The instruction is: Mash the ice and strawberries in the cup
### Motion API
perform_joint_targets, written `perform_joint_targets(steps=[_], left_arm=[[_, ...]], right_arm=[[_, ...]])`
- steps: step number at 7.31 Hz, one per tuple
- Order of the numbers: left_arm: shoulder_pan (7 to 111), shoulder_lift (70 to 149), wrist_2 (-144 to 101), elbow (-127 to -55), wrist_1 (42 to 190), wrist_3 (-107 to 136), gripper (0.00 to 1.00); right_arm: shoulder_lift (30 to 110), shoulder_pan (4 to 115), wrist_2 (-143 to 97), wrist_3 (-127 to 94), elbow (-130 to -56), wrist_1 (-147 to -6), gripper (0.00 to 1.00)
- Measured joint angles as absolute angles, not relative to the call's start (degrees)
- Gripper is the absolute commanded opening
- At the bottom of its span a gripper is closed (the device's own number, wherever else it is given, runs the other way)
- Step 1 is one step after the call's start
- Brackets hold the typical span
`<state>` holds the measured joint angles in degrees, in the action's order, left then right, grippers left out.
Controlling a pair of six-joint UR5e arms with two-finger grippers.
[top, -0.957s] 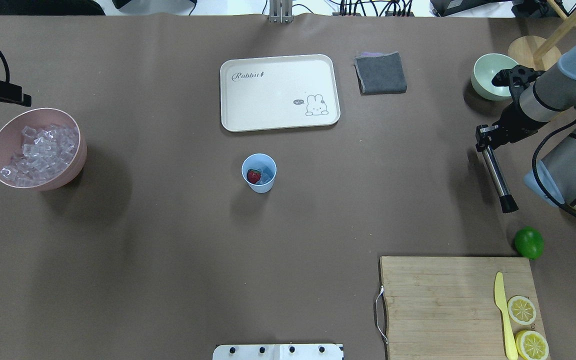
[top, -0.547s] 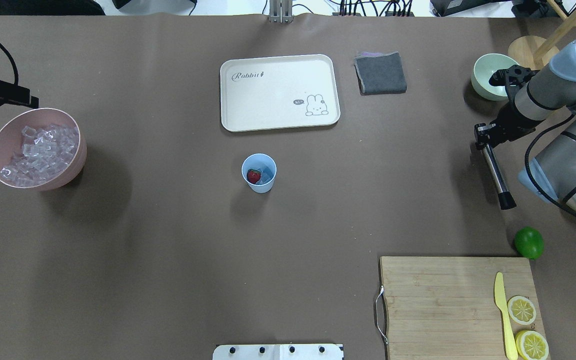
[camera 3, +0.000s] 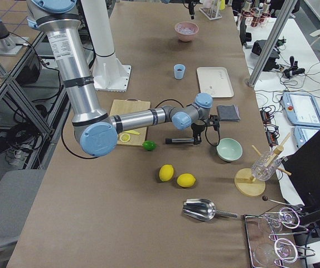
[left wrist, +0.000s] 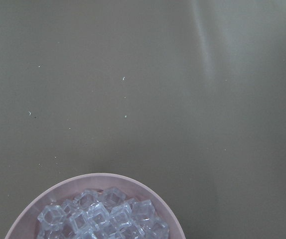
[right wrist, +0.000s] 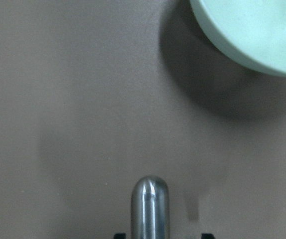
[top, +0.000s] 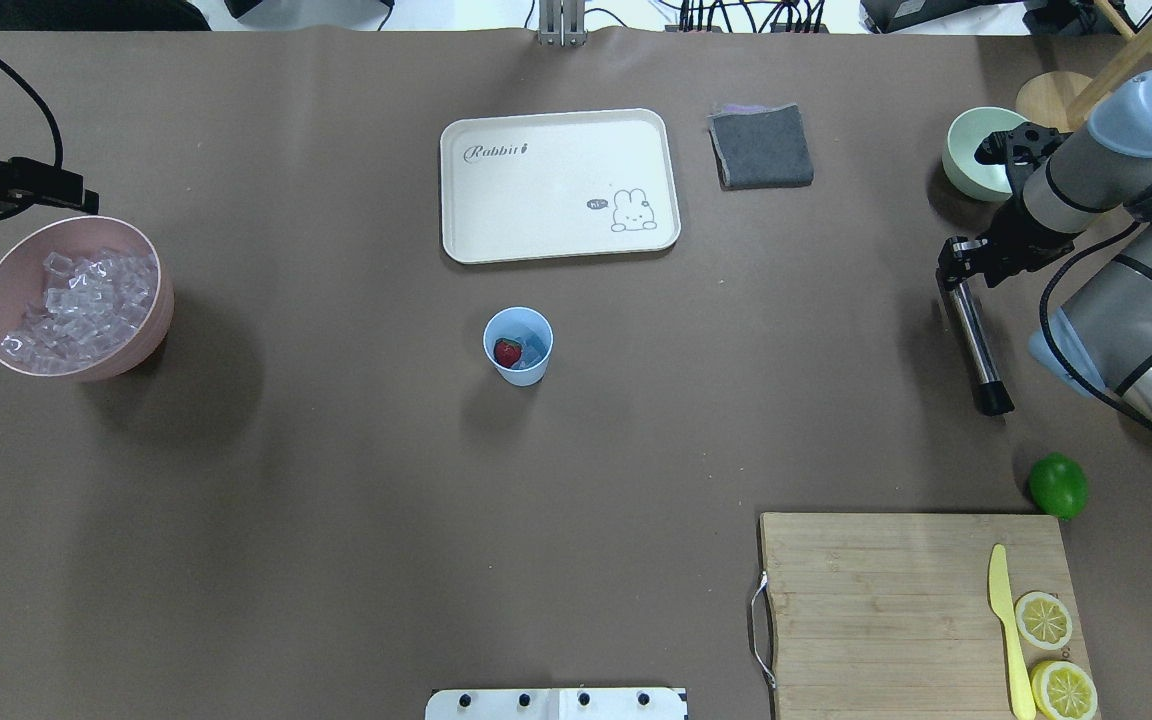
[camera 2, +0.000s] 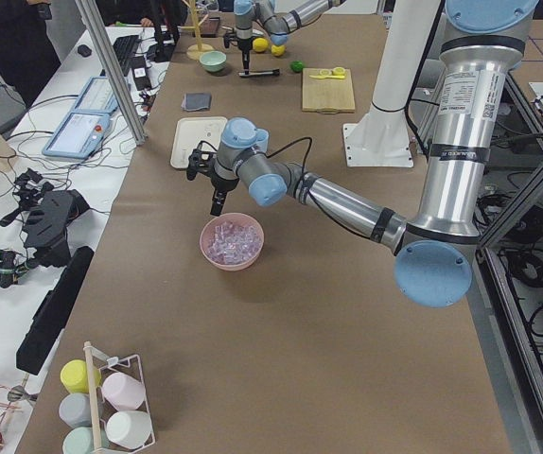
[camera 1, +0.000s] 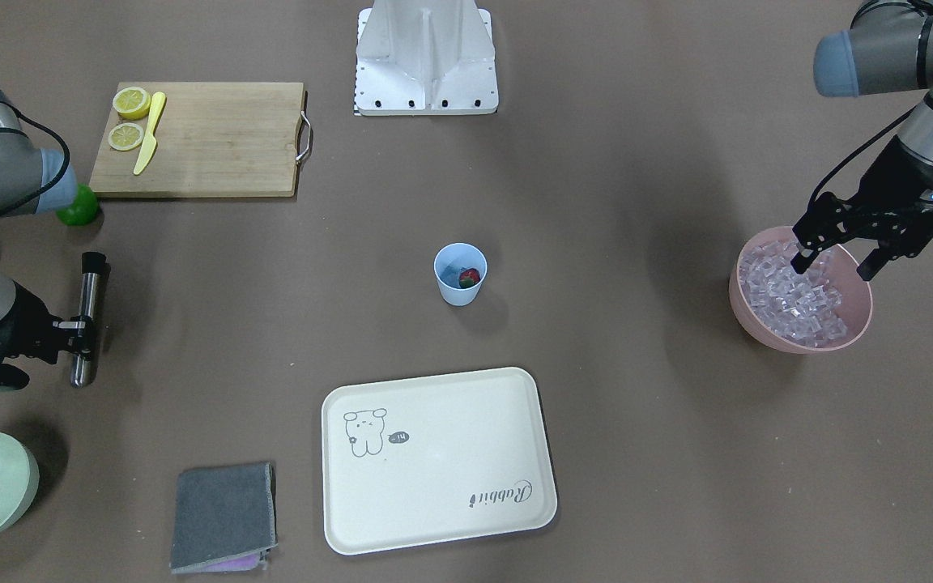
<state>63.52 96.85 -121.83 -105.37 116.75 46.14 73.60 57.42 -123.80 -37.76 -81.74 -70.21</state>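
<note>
Right end effector (camera 1: 71,330) has its fingers opening around one end of a steel muddler (camera 1: 86,320), which lies level on the counter (camera 1: 636,162), its black tip pointing toward the lime (camera 1: 78,212). From the right wrist camera the rounded steel end shows between the two fingers, with the pale green bowl (right wrist: 252,35) just beyond it.

Left end effector (camera 1: 832,263) hangs over the pink bowl (camera 1: 758,328) with its fingers spread wide and nothing between them; the bowl is piled with ice (camera 1: 790,295).

Upright in the middle of the counter stands the cup (top: 526,375), light blue, between the cream tray (top: 556,185) and the robot's base, well apart from both arms. Inside it lie the strawberry (top: 507,351) and some ice cubes beside it.

A folded grey cloth (top: 761,145) lies beside the tray. Near the right arm, a wooden cutting board (top: 876,600) carries two lemon halves (top: 1043,619) and a yellow knife (top: 1006,620).
</note>
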Motion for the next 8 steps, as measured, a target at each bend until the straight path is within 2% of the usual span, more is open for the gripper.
perform_joint_targets(steps=[2,5,8], left_arm=[[63.4,97.4,-121.8,-105.2,116.8,46.1,0.97],[63.6,97.6,-122.1,-105.5,116.7,46.2,0.97],[64.2,96.8,-120.9,-104.9,118.6,46.3,0.97]], right_arm=[[73.5,59.6,-125.0,-37.3,-82.0,-70.7,1.00],[74.9,69.9,-134.0,-27.2,-83.9,-75.7,1.00],[81.3,81.9,-135.4,-4.3,-94.1,-95.0,1.00]])
